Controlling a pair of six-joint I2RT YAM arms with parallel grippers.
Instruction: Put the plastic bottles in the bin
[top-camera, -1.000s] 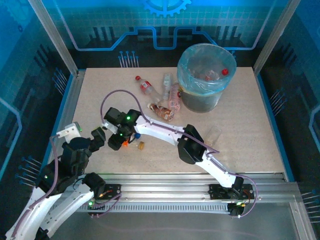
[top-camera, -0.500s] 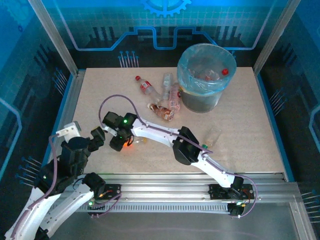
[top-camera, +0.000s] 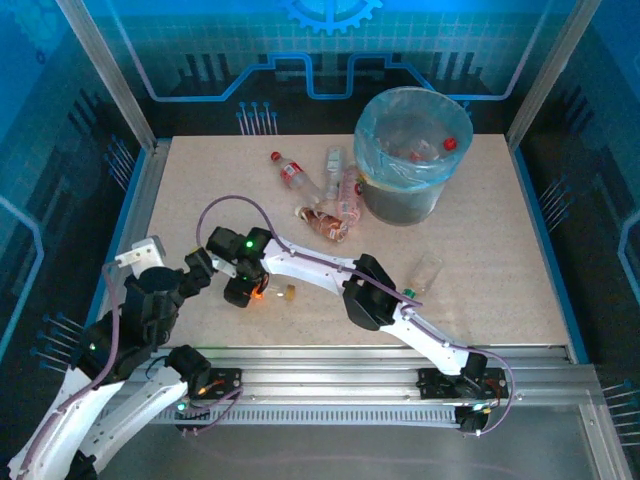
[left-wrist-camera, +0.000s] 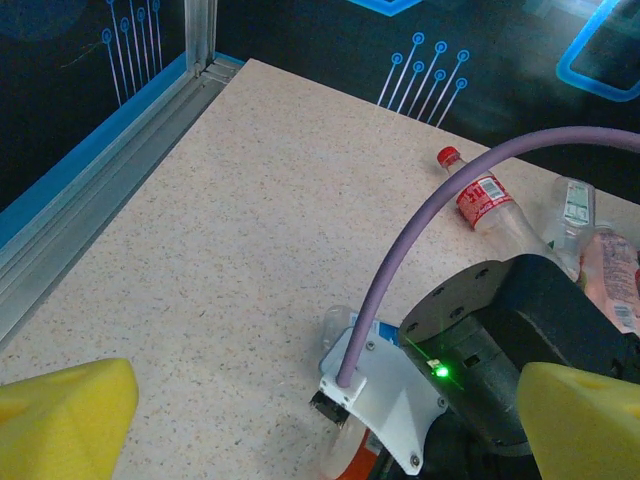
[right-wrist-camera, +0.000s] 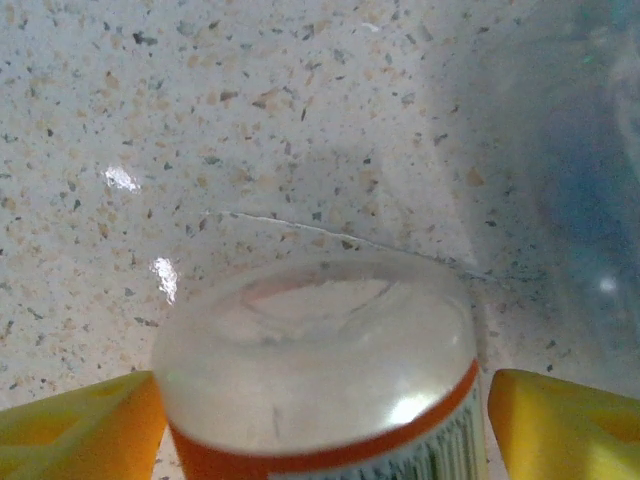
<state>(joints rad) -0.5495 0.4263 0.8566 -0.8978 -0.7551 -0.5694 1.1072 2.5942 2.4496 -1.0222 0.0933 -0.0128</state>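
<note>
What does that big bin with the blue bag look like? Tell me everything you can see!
The bin is a round grey bucket standing upright toward the far side of the table. A see-through light-blue bag lines it and folds over its rim. Clear bottles lie inside, one with a red cap. More bottles lie just left of it; I cannot tell if any touches it.
</note>
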